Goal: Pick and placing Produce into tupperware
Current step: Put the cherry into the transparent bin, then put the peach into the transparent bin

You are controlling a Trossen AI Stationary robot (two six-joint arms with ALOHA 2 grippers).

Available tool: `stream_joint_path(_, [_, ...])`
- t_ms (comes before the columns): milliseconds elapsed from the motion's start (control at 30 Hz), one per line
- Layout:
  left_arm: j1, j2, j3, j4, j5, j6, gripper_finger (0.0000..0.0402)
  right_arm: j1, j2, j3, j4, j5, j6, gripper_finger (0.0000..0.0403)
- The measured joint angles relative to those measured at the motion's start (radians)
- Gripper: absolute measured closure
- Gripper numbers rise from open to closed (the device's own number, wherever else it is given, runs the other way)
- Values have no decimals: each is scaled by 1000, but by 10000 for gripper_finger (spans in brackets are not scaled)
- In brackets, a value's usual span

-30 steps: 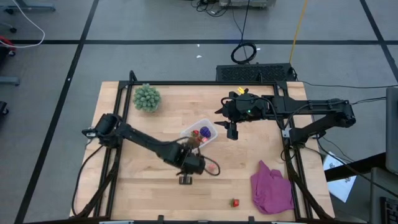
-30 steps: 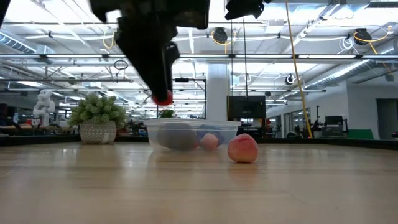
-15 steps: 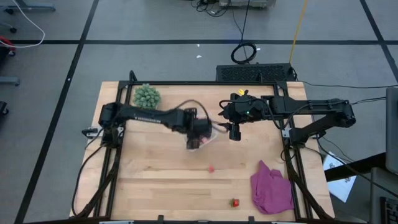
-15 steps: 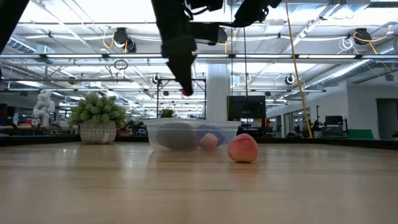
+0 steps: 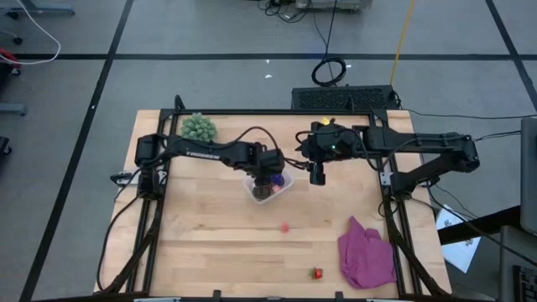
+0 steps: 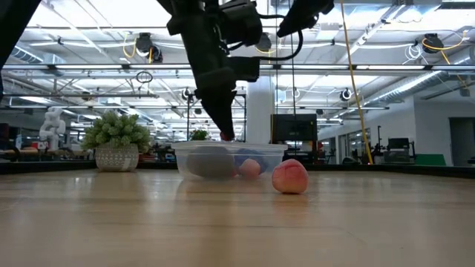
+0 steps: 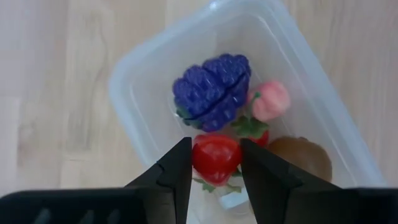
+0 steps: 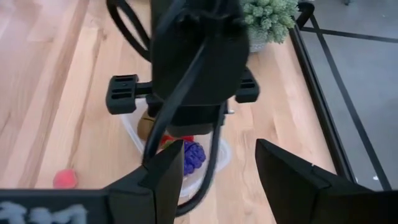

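The clear tub (image 5: pixel 265 191) stands mid-table; in the left wrist view the tub (image 7: pixel 140 81) holds a purple cluster (image 7: pixel 211 92), a small pink fruit (image 7: pixel 272 101), a brown fruit (image 7: pixel 300 158) and a red one with green leaves (image 7: pixel 254 132). My left gripper (image 5: pixel 270 177) hangs right over the tub, shut on a small red fruit (image 7: pixel 216 158). In the low view the left gripper (image 6: pixel 225 133) reaches down to the tub's rim (image 6: pixel 230 146). My right gripper (image 5: pixel 315 177) hovers open, just right of the tub. A pink fruit (image 5: pixel 285 226) lies on the table. My left gripper pinches the small red fruit (image 7: pixel 214 155) between its two fingers (image 7: pixel 177 171), one on each side of it. The fingers come from above, pointing down. The fruit is lifted clear, above the fruits lying in the tub.
A green spiky plant (image 5: pixel 198 127) stands at the far left corner. A purple cloth (image 5: pixel 367 253) lies near the right edge, and a small red fruit (image 5: pixel 317 273) sits by the near edge. The black table frame (image 5: pixel 394 210) runs along the right side.
My left gripper, shut on the red fruit, has swung from the table's near middle toward the far edge until it is over the tub, then come down toward the tub's rim. The pink fruit on the table has stayed in place.
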Motion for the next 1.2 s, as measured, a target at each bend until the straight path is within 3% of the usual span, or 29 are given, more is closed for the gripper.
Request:
stream_joint_path(300, [1,0,-19,15,57,-11,268,-8,0,0,1,0,3,215])
stream_joint_path(633, [1,0,-19,28,50,-5,185,-8,0,0,1,0,4,215])
stream_joint_path(767, [1,-7,-19,12,-15,36,165,-1,0,0,1,-1,8,215])
stream_joint_path(967, [23,-110,-19,-179,-193,47,160,64,-1,0,-14,-23,91,215])
stream_joint_path(1100, [46,-242,-18,-290,-211,-8,160,134,4,-5,-3,-127,188,215])
stream_joint_path(1200, [50,-349,-18,-369,-211,-63,160,209,13,-40,46,-140,237,215])
